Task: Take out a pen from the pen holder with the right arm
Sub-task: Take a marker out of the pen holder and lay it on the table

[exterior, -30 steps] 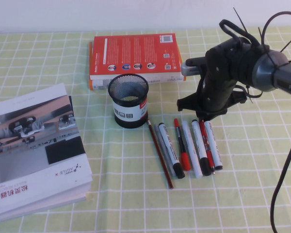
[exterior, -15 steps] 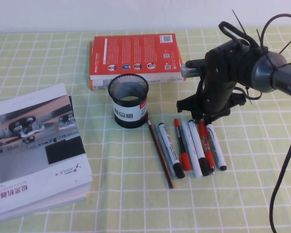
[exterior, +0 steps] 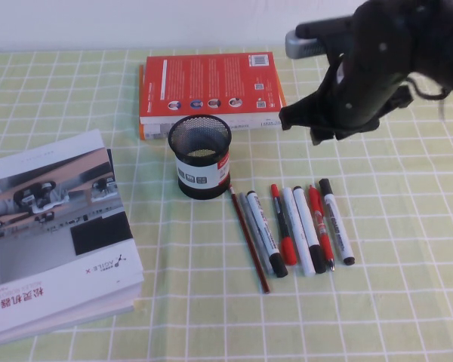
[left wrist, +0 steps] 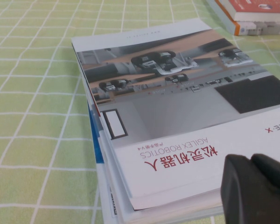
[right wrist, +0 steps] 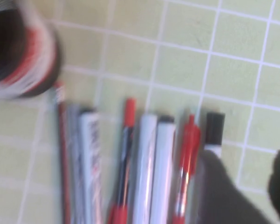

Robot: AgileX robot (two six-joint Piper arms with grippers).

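The black mesh pen holder (exterior: 200, 157) stands upright in the middle of the table, blurred at the edge of the right wrist view (right wrist: 18, 51). Several pens and markers (exterior: 294, 226) lie side by side on the cloth in front and to the right of it. A white marker with a black cap (exterior: 337, 221) is the rightmost. My right gripper (exterior: 338, 132) hangs above the table behind the row; in the right wrist view it (right wrist: 249, 170) is open, with only cloth between its fingers. My left gripper (left wrist: 252, 186) is shut over the white booklet's corner.
A red book (exterior: 210, 92) lies flat behind the holder. A stack of white booklets (exterior: 53, 241) fills the left side of the table. A green checked cloth (exterior: 408, 286) covers the table. A brown pencil (exterior: 249, 240) is the leftmost of the row.
My right gripper has risen from the right end of the pen row and moved back, away from the pens. The black-capped marker now lies free on the cloth.
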